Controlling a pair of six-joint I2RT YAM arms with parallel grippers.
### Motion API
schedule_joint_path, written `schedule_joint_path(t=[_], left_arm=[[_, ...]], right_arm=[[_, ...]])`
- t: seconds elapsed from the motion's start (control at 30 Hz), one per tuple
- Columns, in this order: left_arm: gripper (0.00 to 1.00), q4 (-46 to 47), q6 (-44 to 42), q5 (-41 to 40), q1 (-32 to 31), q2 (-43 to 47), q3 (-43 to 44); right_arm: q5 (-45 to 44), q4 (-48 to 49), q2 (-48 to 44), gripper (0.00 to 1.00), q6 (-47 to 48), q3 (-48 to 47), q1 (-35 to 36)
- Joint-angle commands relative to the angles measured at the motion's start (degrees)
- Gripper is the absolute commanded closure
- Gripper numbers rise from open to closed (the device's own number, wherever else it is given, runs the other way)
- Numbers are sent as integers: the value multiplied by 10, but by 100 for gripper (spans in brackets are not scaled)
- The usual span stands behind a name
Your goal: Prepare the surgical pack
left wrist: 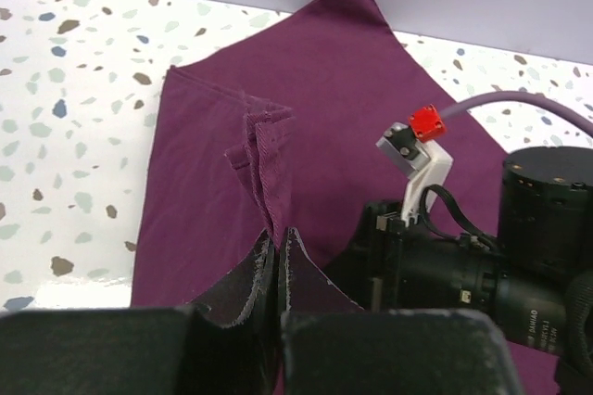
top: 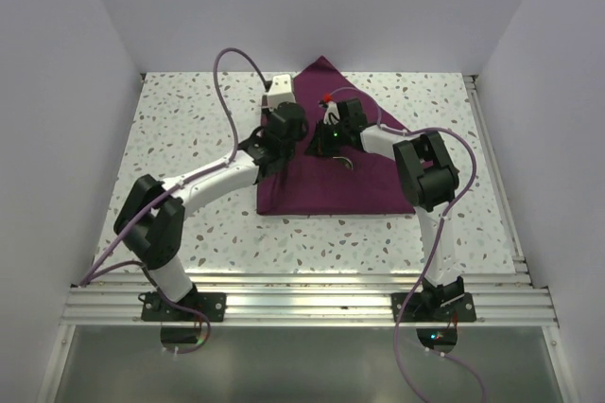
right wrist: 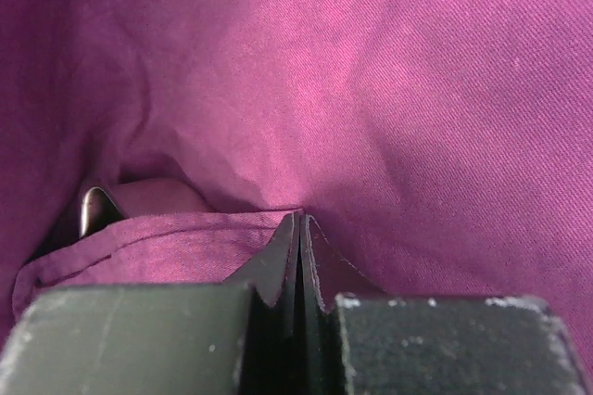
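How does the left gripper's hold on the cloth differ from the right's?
The left gripper pinches an upright pleat of the purple cloth; the right gripper pinches a low fold. Table shows beside the left gripper; around the right gripper, only cloth and a metal piece. Both are shut on cloth.

My left arm [top: 213,176] reaches forward and to the right from its base, with the elbow bent low. My right arm [top: 430,176] rises, folds at the elbow and leans in to the left, so both end close together. My left gripper [left wrist: 278,245] is pressed closed, pinching a raised pleat of the purple cloth [left wrist: 324,70]. My right gripper [right wrist: 298,233] is likewise closed, its tips nipping a fold's edge.
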State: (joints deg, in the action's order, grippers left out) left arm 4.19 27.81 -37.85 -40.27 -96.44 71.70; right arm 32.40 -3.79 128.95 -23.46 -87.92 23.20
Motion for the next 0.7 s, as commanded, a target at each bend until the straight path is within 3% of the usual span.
schedule_joint_path(t=[0.0,0.67], left_arm=[[100,34,-11,-18,-18,-25,34],[100,90,4,22,-69,-118,85]], right_arm=[[20,-7,5,100,-13,8,7],[42,6,12,100,-26,11,7]])
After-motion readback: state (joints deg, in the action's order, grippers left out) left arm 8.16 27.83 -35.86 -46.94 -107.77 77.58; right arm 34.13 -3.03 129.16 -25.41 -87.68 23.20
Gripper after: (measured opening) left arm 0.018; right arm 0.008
